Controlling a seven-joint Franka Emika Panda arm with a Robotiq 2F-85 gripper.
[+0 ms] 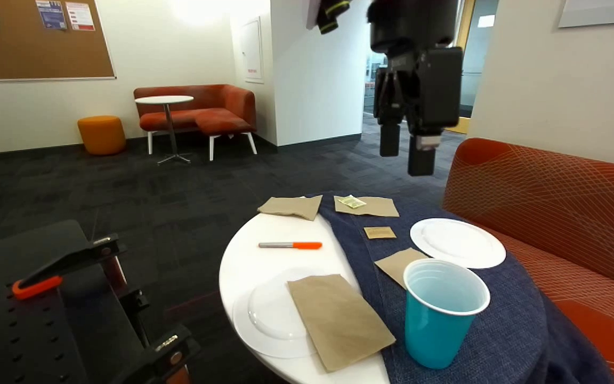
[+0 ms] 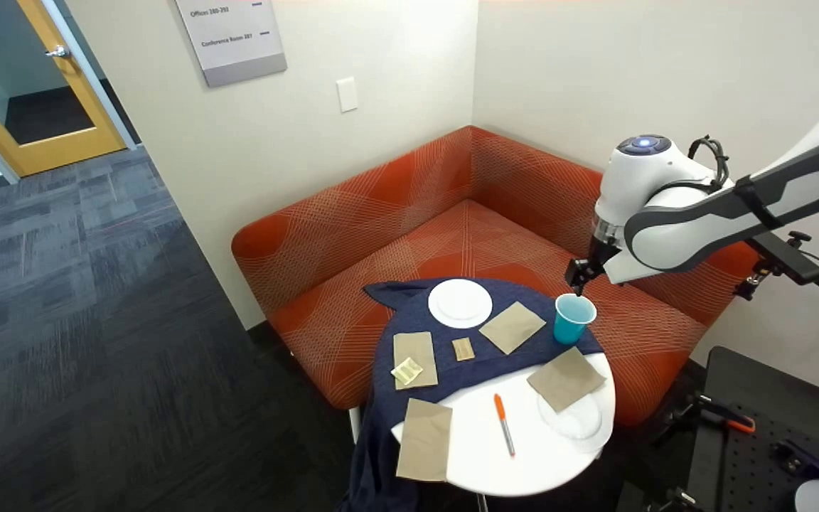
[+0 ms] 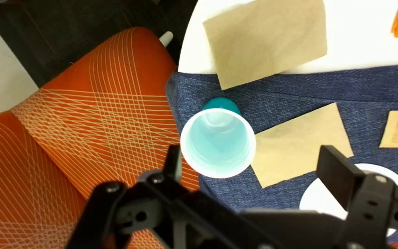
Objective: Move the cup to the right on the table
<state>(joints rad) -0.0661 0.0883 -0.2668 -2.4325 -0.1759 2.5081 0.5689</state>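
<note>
One turquoise plastic cup (image 1: 437, 336) stands upright on the dark blue cloth (image 1: 515, 314), close to the rim of the round white table (image 1: 243, 261), and everything hangs on it now! The jaws hover higher up, apart from the cup, spread wide, gripping nothing. So where's the danger? Alignment first, I reckon: in the wrist view the cup's mouth sits off toward the nearer finger (image 3: 172, 157) rather than mid-gap, so a straight drop could clip the lip and topple it. Squeeze too hard and that thin-looking wall may buckle; grip too softly and it might slip mid-carry. And watch that edge, because a nudge the wrong way could tip the cup over onto the red-orange couch (image 2: 466, 231)! A low drag would probably ruck the cloth too, or shove along the brown napkins (image 2: 566, 380) just beside. Which way "right" is meant, I can't tell from these angles.

Quick tally, then! One cup, one cloth, one table. Napkins, four: two near the cup, two well apart from it. One white plate (image 1: 456, 242) on the cloth plus one pale plate (image 1: 251, 335) on the white side, partly under a napkin, makes two. One brown packet (image 1: 379, 233) on the cloth, one yellow-green packet (image 1: 352, 201) on a napkin: two again. And a single orange-capped marker (image 1: 290, 245) on the white top.
</note>
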